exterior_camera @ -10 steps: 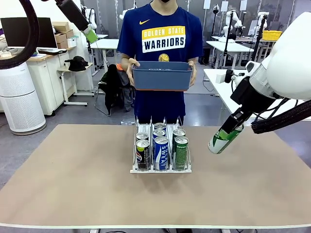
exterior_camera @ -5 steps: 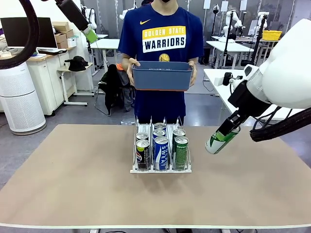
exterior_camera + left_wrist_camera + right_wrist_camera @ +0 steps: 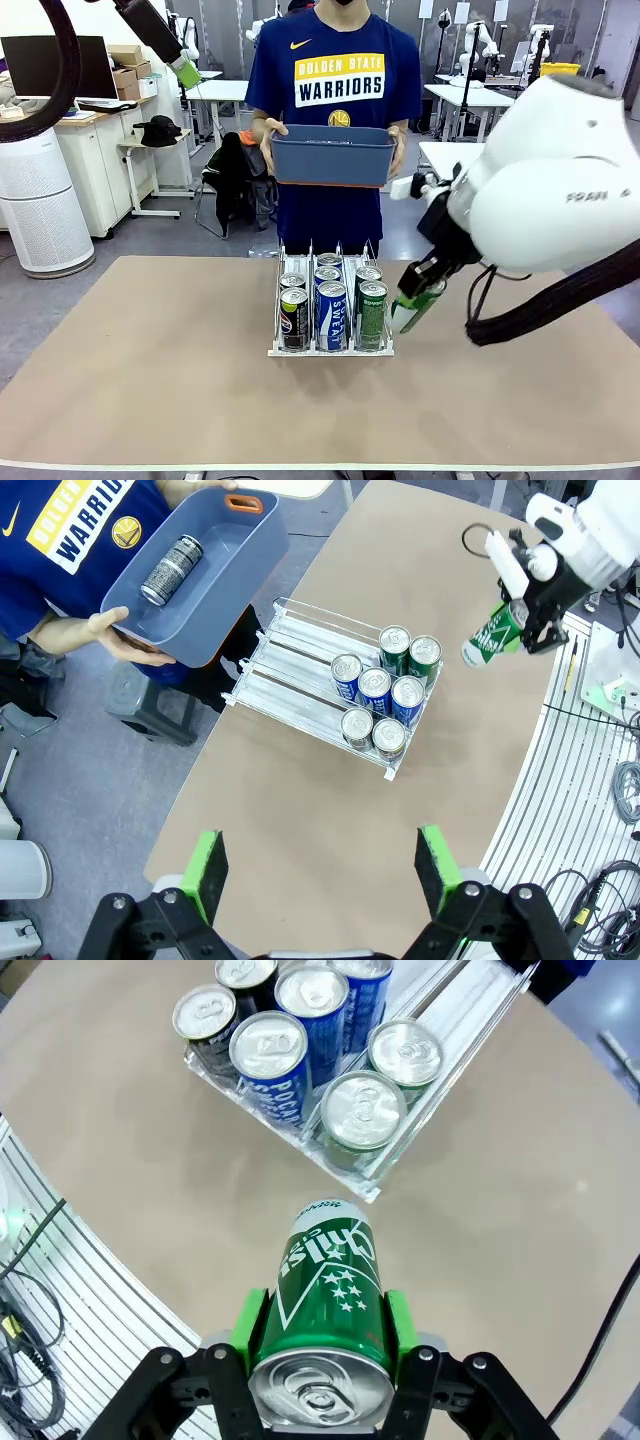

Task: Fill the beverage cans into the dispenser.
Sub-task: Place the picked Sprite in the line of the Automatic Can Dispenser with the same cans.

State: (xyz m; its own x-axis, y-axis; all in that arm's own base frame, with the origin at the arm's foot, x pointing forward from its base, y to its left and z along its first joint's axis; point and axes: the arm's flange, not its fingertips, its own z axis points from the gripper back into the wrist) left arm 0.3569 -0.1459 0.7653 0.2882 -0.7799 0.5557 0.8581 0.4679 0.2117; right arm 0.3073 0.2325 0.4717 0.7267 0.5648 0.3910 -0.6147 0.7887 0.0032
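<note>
The dispenser (image 3: 330, 349) stands at mid-table with several cans in its three lanes: black at left (image 3: 294, 318), blue in the middle (image 3: 331, 313), green at right (image 3: 372, 314). My right gripper (image 3: 418, 294) is shut on a green can (image 3: 410, 310), tilted, just right of the dispenser's front corner and above the table. In the right wrist view that green can (image 3: 325, 1290) sits between the green pads (image 3: 247, 1328), with the dispenser (image 3: 420, 1050) ahead. My left gripper (image 3: 320, 865) is open, high above the table. A person holds a blue-grey bin (image 3: 333, 155) with a black can (image 3: 171, 570) inside.
The person stands at the table's far edge behind the dispenser. The brown tabletop (image 3: 150, 380) is bare left and front of the rack. A black cable (image 3: 610, 1330) hangs near the right arm. Desks and an air purifier (image 3: 40, 205) stand beyond the table.
My right arm has swung left with the green can, from well right of the dispenser to just beside its right front corner. The left arm and the person have not moved.
</note>
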